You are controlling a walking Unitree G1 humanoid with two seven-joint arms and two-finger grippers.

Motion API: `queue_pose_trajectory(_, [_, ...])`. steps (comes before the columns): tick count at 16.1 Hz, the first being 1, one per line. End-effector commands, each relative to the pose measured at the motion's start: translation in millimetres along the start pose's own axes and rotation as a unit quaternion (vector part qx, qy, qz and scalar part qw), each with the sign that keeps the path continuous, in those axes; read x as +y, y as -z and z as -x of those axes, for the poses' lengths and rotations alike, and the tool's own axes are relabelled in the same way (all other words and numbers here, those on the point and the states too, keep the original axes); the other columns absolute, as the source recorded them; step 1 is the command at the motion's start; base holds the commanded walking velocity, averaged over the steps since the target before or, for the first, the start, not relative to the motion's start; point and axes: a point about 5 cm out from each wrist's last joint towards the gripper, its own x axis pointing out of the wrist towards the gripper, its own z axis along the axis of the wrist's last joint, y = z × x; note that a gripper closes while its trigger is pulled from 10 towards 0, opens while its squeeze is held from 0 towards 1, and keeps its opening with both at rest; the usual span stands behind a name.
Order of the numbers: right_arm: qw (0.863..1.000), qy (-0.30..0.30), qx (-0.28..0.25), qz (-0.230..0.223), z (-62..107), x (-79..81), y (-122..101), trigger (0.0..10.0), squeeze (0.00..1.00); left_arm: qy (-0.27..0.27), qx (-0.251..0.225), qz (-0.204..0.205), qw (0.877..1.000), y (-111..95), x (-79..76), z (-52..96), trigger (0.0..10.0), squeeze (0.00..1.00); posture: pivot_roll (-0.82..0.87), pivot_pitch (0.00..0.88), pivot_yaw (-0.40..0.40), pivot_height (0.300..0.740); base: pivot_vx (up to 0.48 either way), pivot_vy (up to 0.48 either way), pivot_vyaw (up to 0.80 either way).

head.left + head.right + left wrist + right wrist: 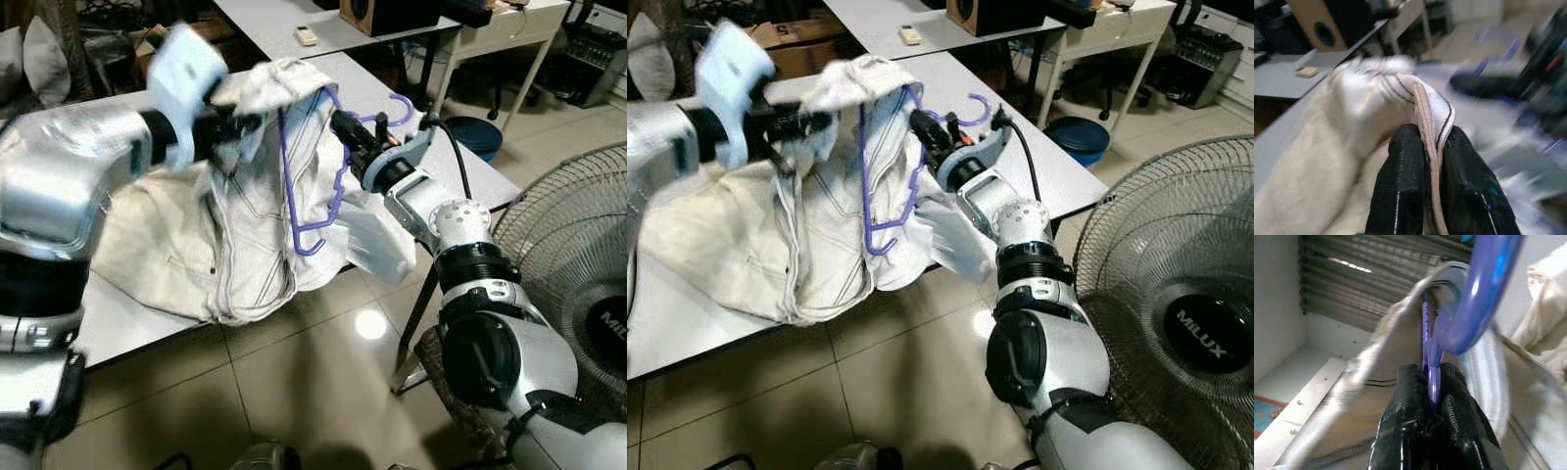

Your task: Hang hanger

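Left gripper (1432, 147) is pinching the jacket (235, 225) collar seam between closed fingers, lifting it off the table (118, 323); the left wrist view is showing that grip close up. Right gripper (1432, 387) is clamping shut on the purple hanger (318, 176) at its neck, clear in the right wrist view. Head views are showing the hanger turned on its side inside the raised jacket, hook (975, 110) poking out, with a fan (1176, 304) standing at right.

From my remote station: a white worktop (460, 162) carries a cream jacket (167, 245), its hem spilling over the front edge.
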Motion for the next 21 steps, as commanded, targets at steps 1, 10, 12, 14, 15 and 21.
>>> queue_pose_trajectory(1, [1.000,0.000,-0.022,0.001,-7.0,9.0,-2.4,10.0,0.00,0.037,-0.046,0.008,0.998,-24.9,-9.8,4.7,0.0,0.00,0.06,0.000,0.078,0.740,0.000,0.000,0.00])
queue_pose_trajectory(10, [0.988,0.121,-0.010,0.092,-25.7,1.8,39.6,10.0,0.00,0.113,-0.112,0.096,0.983,-61.3,-38.9,-19.8,0.0,0.00,0.07,0.000,0.068,0.740,0.000,0.000,0.00])
queue_pose_trajectory(12, [0.972,0.150,0.040,0.178,-18.5,-16.2,57.3,10.0,0.00,0.063,-0.179,0.130,0.973,-86.4,-18.6,-18.7,0.0,0.00,0.07,0.000,0.068,0.740,0.000,0.000,0.00])
queue_pose_trajectory(14, [0.965,0.147,0.068,0.206,-15.7,-21.6,66.0,10.0,0.00,0.022,-0.210,0.139,0.968,-99.1,-3.1,-16.6,0.0,0.00,0.07,0.000,0.073,0.740,0.000,0.000,0.00])
queue_pose_trajectory(15, [0.963,0.139,0.086,0.213,-14.2,-23.5,71.3,10.0,0.00,-0.029,-0.226,0.146,0.963,-105.2,14.7,-14.4,0.0,0.00,0.06,0.000,0.084,0.740,0.000,0.000,0.00])
queue_pose_trajectory(21, [0.975,0.097,0.077,0.183,-9.4,-10.6,47.8,10.0,0.00,-0.205,-0.171,0.027,0.963,-85.4,72.3,-4.7,0.0,0.00,0.03,0.000,0.101,0.740,0.000,0.000,0.00])
